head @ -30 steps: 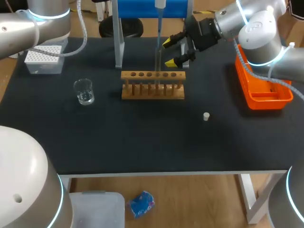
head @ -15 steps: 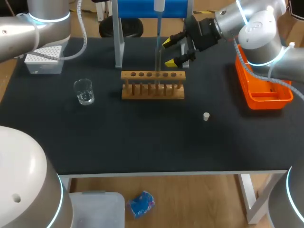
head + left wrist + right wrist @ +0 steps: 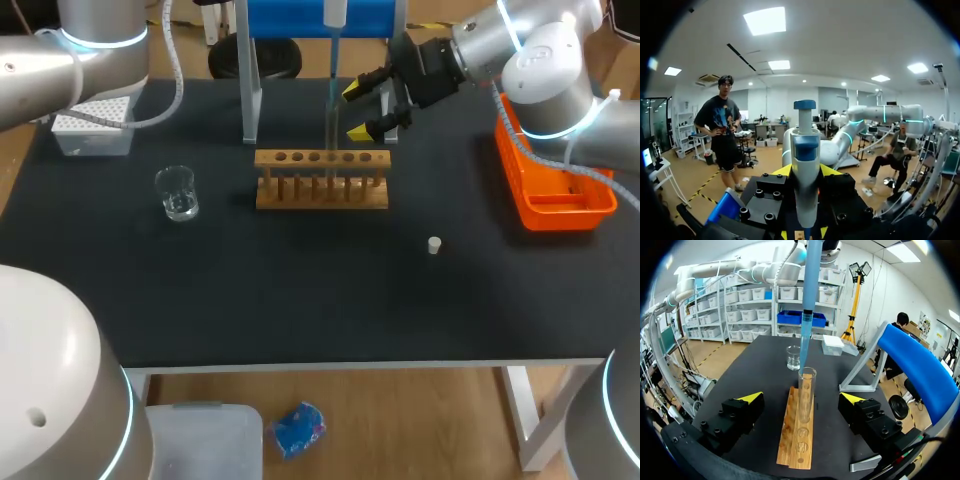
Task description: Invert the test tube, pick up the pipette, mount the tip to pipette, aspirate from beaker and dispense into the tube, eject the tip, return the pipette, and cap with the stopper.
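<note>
One worktop (image 3: 300, 300) is carrying the rack (image 3: 796, 440), with the test tube (image 3: 806, 390) standing upright in it. Left pincer (image 3: 806, 172) is pinching the pipette (image 3: 805, 150), tip hanging at the tube mouth. Right pincer (image 3: 802, 400) is sitting spread, tube just beyond its fingertips, untouched. Thin slick glass, likely fragile: I'm favouring a light mid-body grip.

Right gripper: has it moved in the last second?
No. The right gripper sits in the same spot just behind the wooden rack's right end, fingers open.
</note>
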`<state>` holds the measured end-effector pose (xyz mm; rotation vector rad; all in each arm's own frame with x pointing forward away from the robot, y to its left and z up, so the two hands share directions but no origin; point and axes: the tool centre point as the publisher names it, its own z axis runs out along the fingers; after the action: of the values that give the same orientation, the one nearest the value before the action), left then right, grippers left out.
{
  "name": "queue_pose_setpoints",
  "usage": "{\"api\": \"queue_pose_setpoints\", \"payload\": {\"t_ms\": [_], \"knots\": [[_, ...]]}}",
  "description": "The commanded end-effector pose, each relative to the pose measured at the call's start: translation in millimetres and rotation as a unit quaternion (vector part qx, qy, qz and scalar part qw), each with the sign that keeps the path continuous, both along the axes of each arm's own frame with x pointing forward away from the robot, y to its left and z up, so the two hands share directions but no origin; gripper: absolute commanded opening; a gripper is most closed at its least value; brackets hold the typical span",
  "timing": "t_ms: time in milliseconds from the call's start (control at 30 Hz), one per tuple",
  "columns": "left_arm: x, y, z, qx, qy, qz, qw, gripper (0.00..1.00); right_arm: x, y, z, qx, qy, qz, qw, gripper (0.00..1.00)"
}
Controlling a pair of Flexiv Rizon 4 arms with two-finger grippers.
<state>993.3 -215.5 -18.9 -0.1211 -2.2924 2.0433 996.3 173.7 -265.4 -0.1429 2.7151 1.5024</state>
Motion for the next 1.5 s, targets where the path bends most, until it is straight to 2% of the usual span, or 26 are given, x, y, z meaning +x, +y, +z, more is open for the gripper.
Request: {"api": "queue_pose_setpoints", "payload": {"t_ms": [33, 500, 1067, 1500], "knots": [[1.7, -1, -1.3, -0.002, 0.004, -0.001, 1.0, 0.0, 0.2, 0, 0, 0.0, 0.0, 0.0, 1.0, 1.0], [5.9, -3, -3.9, -0.021, 0.006, 0.006, 1.0, 0.0, 0.2, 0, 0, 0.0, 0.0, 0.0, 1.0, 1.0], [10.1, 4, -6.4, -0.041, -0.035, 0.029, 0.998, 0.0, 0.2, 0, 0, 0.0, 0.0, 0.0, 1.0, 1.0], [11.0, 11, -7.4, -0.015, -0.04, 0.046, 0.998, 0.0, 0.2, 0, 0, 0.0, 0.0, 0.0, 1.0, 1.0]]}}
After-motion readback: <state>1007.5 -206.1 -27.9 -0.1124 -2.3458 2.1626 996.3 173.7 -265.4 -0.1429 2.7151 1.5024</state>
